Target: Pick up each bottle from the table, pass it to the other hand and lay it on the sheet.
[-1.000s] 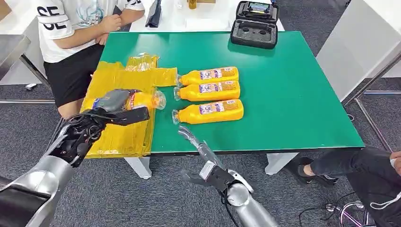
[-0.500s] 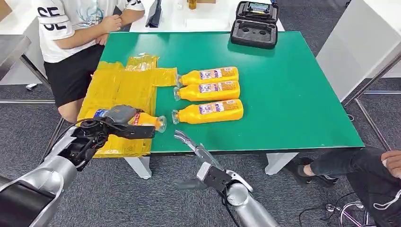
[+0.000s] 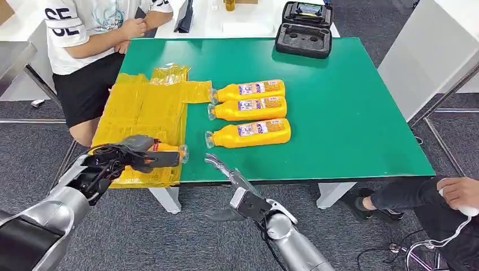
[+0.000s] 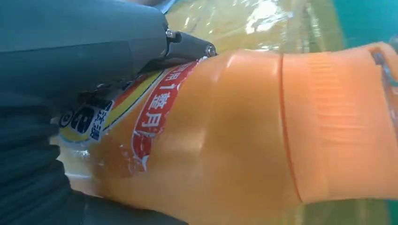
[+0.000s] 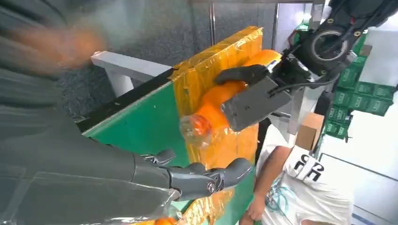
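The left hand grips one bottle low over the yellow sheet at seven o'clock; the right hand hangs empty, fingers apart. Three bottles wait mid-desk, untouched.

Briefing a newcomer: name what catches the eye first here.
The left hand grips an orange bottle over the near end of the yellow sheet. Three more orange bottles lie side by side on the green table, with the open right hand by the table's near edge.
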Controlling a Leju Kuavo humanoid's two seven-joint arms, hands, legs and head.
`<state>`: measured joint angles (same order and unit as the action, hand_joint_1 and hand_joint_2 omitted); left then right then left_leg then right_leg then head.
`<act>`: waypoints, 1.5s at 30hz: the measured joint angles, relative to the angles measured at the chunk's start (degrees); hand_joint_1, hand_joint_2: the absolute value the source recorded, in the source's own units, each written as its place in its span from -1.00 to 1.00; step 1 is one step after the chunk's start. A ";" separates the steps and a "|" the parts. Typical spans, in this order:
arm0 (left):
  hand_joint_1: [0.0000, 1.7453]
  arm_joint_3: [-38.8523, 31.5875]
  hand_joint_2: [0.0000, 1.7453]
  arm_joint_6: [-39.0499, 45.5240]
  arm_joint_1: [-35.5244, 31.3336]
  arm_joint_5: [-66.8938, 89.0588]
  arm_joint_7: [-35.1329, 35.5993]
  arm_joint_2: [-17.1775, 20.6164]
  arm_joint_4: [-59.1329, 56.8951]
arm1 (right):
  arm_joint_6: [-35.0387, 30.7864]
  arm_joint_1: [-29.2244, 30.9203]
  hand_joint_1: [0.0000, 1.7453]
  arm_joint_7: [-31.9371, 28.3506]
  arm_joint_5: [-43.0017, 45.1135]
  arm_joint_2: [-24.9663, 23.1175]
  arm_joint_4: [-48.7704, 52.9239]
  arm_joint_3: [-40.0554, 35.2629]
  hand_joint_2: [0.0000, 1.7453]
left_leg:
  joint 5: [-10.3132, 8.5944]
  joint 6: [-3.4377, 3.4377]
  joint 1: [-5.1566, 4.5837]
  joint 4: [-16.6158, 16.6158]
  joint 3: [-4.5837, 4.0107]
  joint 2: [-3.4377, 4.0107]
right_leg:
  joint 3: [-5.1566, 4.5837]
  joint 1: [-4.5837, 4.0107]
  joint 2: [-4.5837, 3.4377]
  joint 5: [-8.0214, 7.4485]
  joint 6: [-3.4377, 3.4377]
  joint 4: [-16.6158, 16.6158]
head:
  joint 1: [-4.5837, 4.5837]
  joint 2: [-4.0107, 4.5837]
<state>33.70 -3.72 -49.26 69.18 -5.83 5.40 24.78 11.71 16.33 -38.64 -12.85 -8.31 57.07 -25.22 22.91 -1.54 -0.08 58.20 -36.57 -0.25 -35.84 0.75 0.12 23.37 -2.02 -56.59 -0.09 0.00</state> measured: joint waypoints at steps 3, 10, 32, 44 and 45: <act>0.96 -0.72 1.00 -0.59 -0.55 -0.24 0.41 -0.02 -0.81 | -0.31 0.07 -1.00 0.00 0.00 -0.24 -0.48 0.00 1.00 | 0.00 0.00 0.00 0.00 0.01 0.00 | 0.00 0.00 0.00 0.00 0.00 0.00 | 0.02 0.00; 0.82 -2.19 1.00 -1.62 -1.88 -1.11 0.26 -0.83 -2.29 | -1.05 -0.05 -1.00 0.00 0.00 -0.31 -1.14 0.00 1.00 | 0.00 0.00 -0.01 0.01 0.00 0.00 | 0.00 0.02 0.00 0.00 0.00 0.00 | 0.02 0.00; -0.36 -2.12 1.00 -0.59 -2.14 2.36 2.99 -3.98 -5.20 | -2.01 -2.71 -1.00 1.09 0.07 -0.04 0.07 0.15 1.00 | 0.00 0.00 -0.01 0.00 0.01 0.01 | 0.00 0.01 -0.01 0.00 0.00 0.01 | 0.02 0.00; -1.00 -2.25 1.00 0.28 -2.07 2.91 4.26 -4.07 -5.92 | -1.97 -2.70 -1.00 1.07 -0.02 0.00 0.11 0.46 1.00 | 0.00 0.00 -0.01 0.00 0.01 0.01 | 0.01 0.01 0.00 0.00 0.00 0.00 | 0.02 0.00; -1.00 -2.27 1.00 0.28 -2.06 2.91 4.26 -4.07 -5.94 | -1.97 -2.70 -1.00 1.07 -0.02 0.00 0.11 0.46 1.00 | 0.00 0.00 -0.01 0.00 0.00 0.01 | 0.01 0.01 0.00 0.00 0.00 0.00 | 0.02 0.00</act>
<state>31.43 -3.43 -51.33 72.08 -1.57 1.33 18.84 9.75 13.63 -37.57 -12.87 -8.31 57.18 -24.76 22.91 -1.54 -0.09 58.20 -36.56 -0.24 -35.83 0.76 0.11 23.37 -2.02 -56.58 -0.07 0.00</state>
